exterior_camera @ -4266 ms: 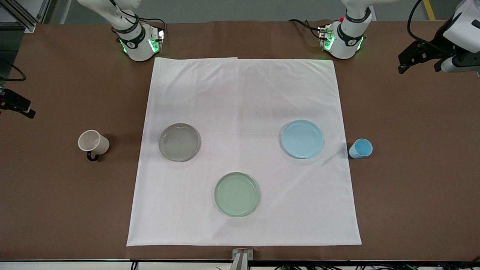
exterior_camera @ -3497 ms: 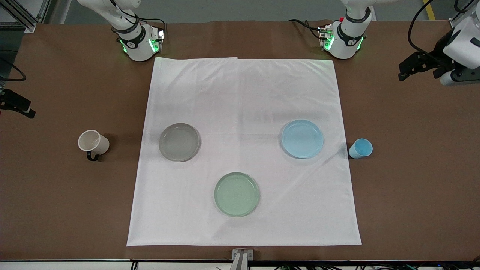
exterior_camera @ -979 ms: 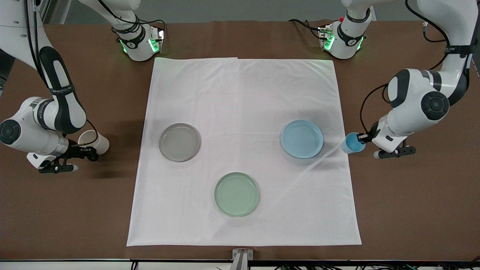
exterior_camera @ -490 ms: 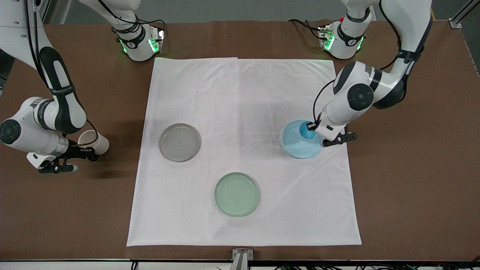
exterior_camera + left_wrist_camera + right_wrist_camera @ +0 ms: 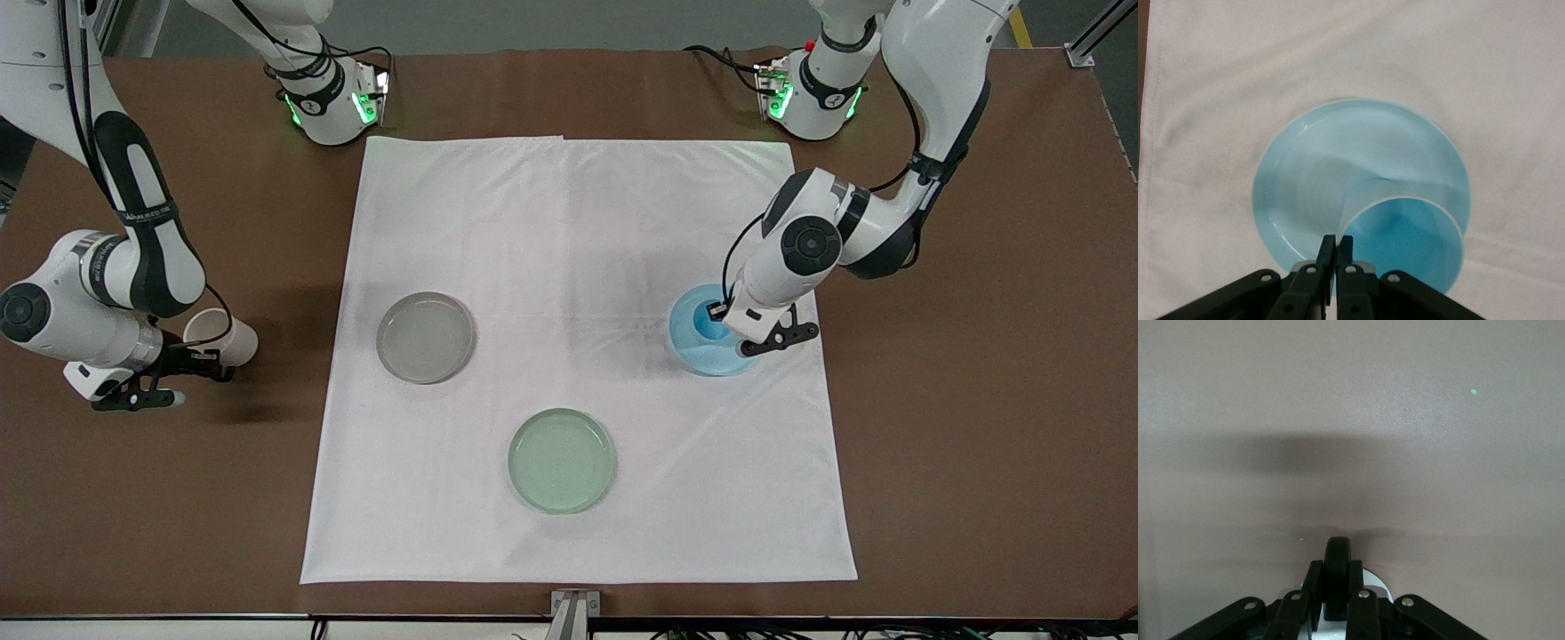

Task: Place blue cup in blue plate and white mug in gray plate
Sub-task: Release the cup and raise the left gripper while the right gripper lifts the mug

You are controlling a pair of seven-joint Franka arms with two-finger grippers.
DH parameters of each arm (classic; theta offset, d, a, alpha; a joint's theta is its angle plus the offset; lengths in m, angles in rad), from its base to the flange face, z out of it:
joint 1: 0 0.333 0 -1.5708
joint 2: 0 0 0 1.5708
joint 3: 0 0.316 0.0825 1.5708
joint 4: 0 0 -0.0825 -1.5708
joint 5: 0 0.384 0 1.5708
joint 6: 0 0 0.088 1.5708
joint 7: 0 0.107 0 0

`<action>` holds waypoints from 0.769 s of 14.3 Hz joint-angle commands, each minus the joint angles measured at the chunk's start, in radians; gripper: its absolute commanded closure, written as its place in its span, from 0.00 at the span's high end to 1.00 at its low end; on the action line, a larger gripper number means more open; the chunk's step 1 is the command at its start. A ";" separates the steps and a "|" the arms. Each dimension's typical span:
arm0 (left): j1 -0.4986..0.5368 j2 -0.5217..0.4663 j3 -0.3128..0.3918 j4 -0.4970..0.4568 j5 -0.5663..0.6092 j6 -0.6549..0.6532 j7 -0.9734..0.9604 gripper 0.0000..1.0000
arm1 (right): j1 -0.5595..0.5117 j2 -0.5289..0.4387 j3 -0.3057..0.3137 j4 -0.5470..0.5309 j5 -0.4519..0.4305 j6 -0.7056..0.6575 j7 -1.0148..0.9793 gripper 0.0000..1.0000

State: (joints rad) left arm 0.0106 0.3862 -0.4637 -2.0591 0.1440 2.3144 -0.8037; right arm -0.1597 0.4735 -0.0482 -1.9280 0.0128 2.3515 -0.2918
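Surface: brown matte table [image 5: 978,444], a square white cloth [image 5: 578,222] spread over its middle, fine weave, faint creases. Both arm bases stand at the table edge farthest from the front camera, green lights lit. A small metal bracket [image 5: 574,606] sits at the table edge nearest that camera.

On the cloth: three round shallow plates with raised rims, glossy. Gray plate [image 5: 425,337] toward the right arm's end; blue plate [image 5: 702,356] toward the left arm's end; pale green plate [image 5: 561,460] between them and nearer the front camera.

Left gripper [image 5: 1336,248]: over the blue plate, jaws closed on the rim wall of the blue cup [image 5: 1411,240], one finger inside the cup and one outside. Cup is smooth, tapered, handleless, its open mouth facing the wrist camera. It overlaps the plate's inner surface directly beyond the jaws; cannot tell whether its base touches the plate.

Right gripper [image 5: 1337,577]: low over bare brown table off the cloth at the right arm's end, jaws closed on the thin dark loop handle of the white mug [image 5: 222,336]. Mug body is off-white, smooth, mouth up; it stands on the table well apart from the gray plate. In the right wrist view only a sliver of pale mug shows beneath the jaws.
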 commanded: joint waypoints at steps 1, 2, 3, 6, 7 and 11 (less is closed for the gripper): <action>0.017 -0.036 -0.003 0.049 0.023 -0.036 -0.025 1.00 | -0.011 -0.010 0.005 -0.011 -0.010 0.005 -0.044 0.08; 0.023 -0.067 -0.001 0.091 0.023 -0.093 -0.019 1.00 | -0.009 -0.013 0.005 -0.009 -0.010 0.003 -0.043 0.07; 0.041 -0.082 -0.001 0.164 0.023 -0.168 -0.015 1.00 | -0.007 -0.022 0.007 -0.005 -0.008 -0.006 -0.041 0.06; 0.081 -0.098 -0.003 0.398 0.023 -0.392 0.058 1.00 | 0.017 -0.065 0.008 0.107 -0.004 -0.280 0.003 0.05; 0.084 -0.098 0.000 0.468 0.025 -0.447 0.087 1.00 | 0.040 -0.072 0.010 0.151 0.001 -0.360 0.046 0.05; 0.152 -0.130 -0.003 0.591 0.025 -0.556 0.123 1.00 | 0.188 -0.113 0.010 0.176 0.003 -0.428 0.287 0.05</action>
State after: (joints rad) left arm 0.1527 0.2509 -0.4609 -1.5130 0.1479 1.7999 -0.6920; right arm -0.0511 0.3833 -0.0352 -1.7339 0.0169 1.9327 -0.1222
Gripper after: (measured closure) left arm 0.000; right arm 0.806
